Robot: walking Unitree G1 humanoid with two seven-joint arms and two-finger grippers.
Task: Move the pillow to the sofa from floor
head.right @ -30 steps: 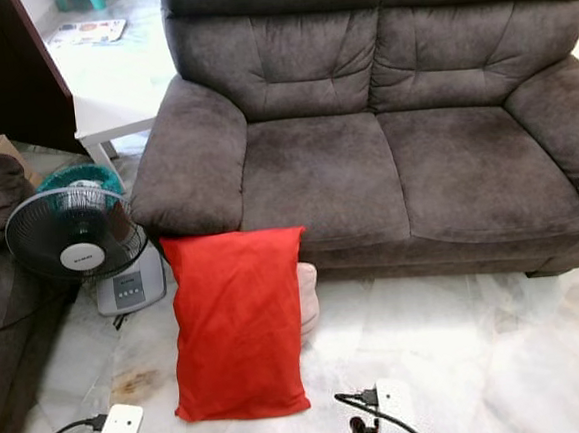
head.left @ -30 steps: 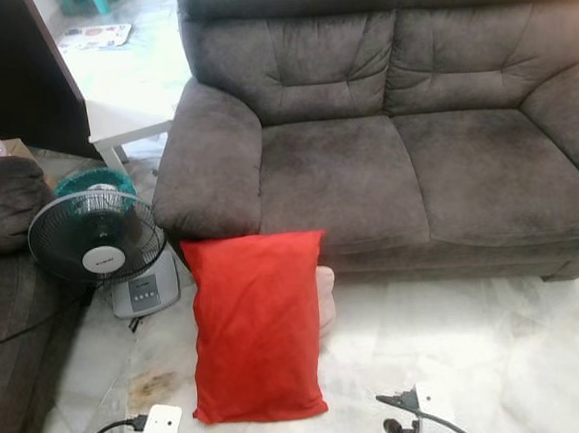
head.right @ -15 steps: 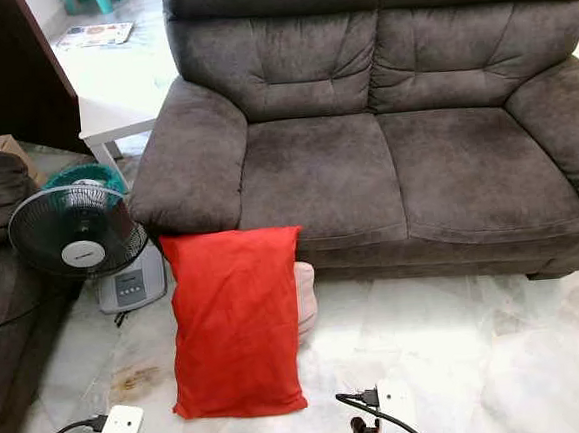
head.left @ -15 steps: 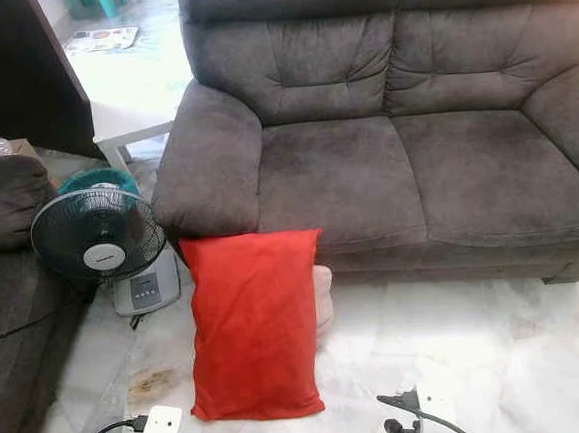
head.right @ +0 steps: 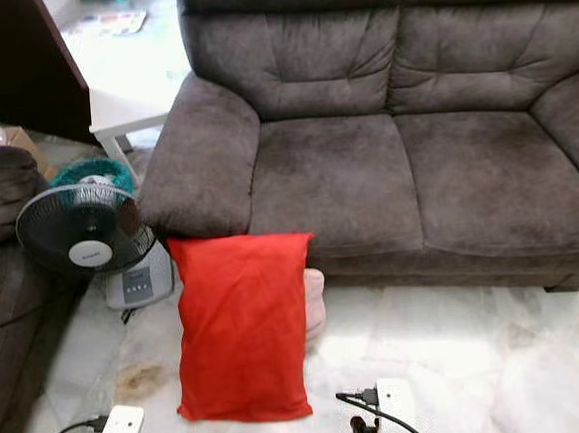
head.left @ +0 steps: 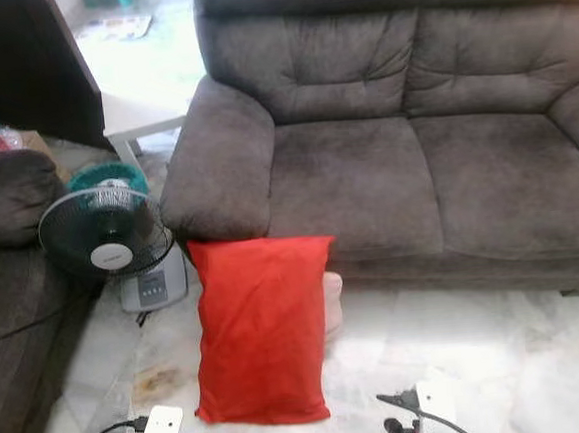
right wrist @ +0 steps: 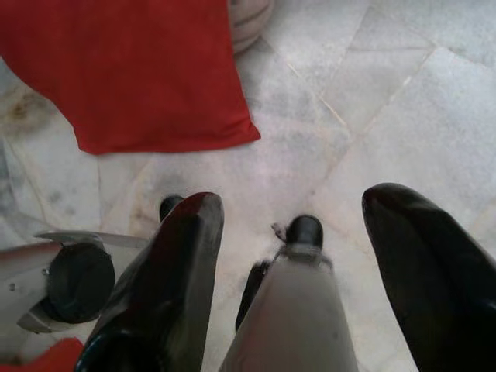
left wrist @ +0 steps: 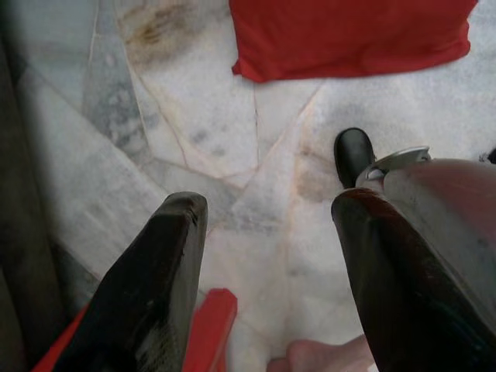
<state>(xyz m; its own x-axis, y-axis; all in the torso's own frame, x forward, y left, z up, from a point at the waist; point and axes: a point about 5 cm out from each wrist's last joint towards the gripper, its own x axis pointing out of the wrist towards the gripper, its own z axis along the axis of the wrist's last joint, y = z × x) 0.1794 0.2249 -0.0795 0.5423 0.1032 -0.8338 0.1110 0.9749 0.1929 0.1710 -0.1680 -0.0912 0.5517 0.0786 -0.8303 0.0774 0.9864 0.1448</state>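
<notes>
One pale cushion (head.left: 331, 301) half-hidden behind the red pillow (head.left: 261, 329) — floor-bound, against the sofa (head.left: 385, 159).

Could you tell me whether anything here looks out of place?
Yes: a red pillow lies on the marble floor, its top edge against the sofa front, with a pale pink thing tucked behind it. A brownish stain marks the floor beside it.

A red pillow (head.right: 243, 325) is lying on the marble floor (head.right: 461, 353), its top edge touching the grey sofa (head.right: 385, 159); a fan (head.right: 82, 233) is standing beside it.
</notes>
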